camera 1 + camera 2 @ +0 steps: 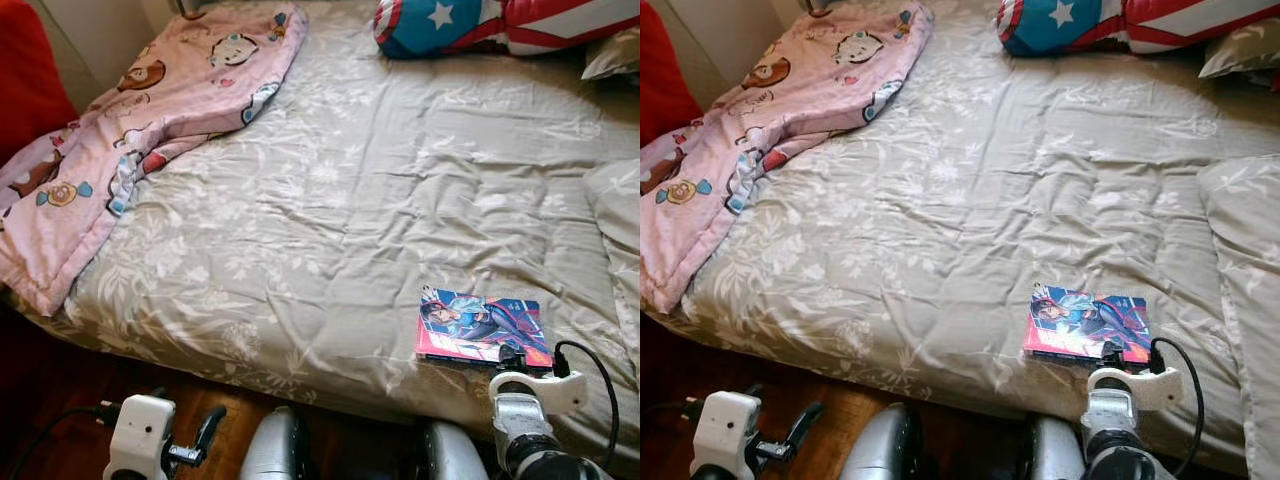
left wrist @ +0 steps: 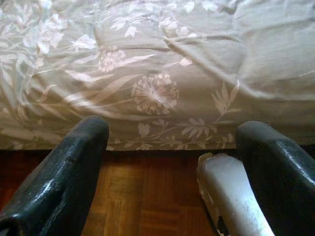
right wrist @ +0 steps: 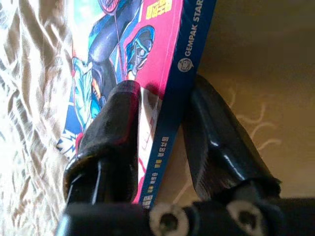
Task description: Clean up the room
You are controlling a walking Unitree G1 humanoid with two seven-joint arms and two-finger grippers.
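Right gripper (image 3: 162,147) at the near edge of the bed (image 1: 380,200), clamped on the comic book (image 1: 480,328): wrist view has one black finger (image 3: 110,140) on the cover, the other under the book against the sheet, blue spine between them. Grip sits at the book's near corner; the rest of the book reaches away from the gripper and lies flat on the grey floral bedspread (image 2: 157,73).

Left gripper (image 2: 172,162) low, off the near bed edge, over the wooden floor (image 2: 142,196). Fingers spread wide, nothing between them. Idle.

Well beyond the right gripper, toward the head of the bed: star-and-stripe pillow (image 1: 470,25). Far off to the gripper's left: pink cartoon blanket (image 1: 130,130), rumpled, draped over the bed's side. Grey pillow (image 1: 620,210) off to its right.

Step in hand, as I read it: book pick-up, grasp made, lift not yet begun since the book rests on the sheet.

Next move calls for a straight lift clear of the bedspread. Corner hold means the far end may sag or pivot; keep the wrist level and squeeze firm. Sheet could catch on the lower finger. Destination for the book not visible; the blanket looks like a later job
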